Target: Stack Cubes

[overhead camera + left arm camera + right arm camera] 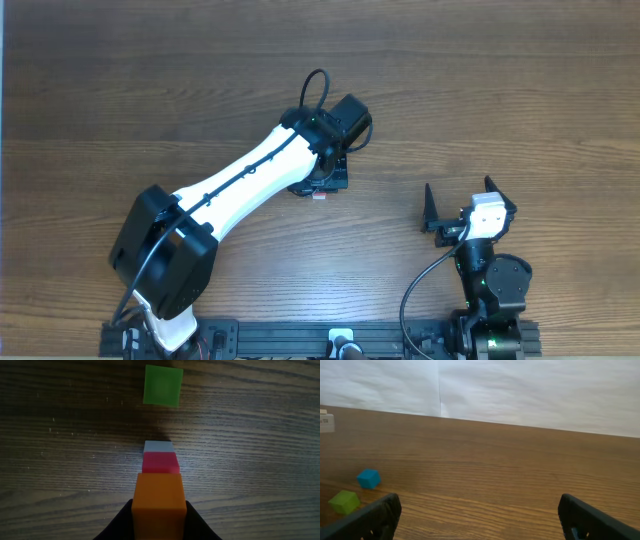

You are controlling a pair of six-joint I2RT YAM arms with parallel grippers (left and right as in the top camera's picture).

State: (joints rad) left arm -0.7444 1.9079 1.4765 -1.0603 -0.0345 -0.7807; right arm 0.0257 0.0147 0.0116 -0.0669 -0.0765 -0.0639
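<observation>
**benchrat:** ok, where's the orange cube (pixel 159 502) sitting relative to the jaws?

**cubefan:** Right between them. In the left wrist view the left gripper (pixel 159 510) has one dark finger (pixel 121 521) on each side of it, pressed against the side faces, so the jaws are clamped on it. The cube sticks out past the fingertips.

**benchrat:** And where's it sitting on the table?

**cubefan:** Around the middle of the wooden table (pixel 120 90). From the top view the left gripper (pixel 320 180) is out there at the end of the white arm, and it covers most of what's under it. In the wrist view the orange cube lines up with a red cube (pixel 160 463), and there's a pale grey-blue cube (pixel 159 446) underneath the red one. Can't tell if orange is actually resting on red or just above it.

**benchrat:** Other cubes?

**cubefan:** There's a green cube (pixel 162 385) on its own, well apart from that lineup. The right wrist view also shows it, with a blue cube (pixel 368 478) close beside it.

**benchrat:** Right arm?

**cubefan:** The right gripper (pixel 458 195) is near its base on the right side. Its jaws are spread wide with nothing between them, just bare wood, and it's well away from all the cubes.
</observation>
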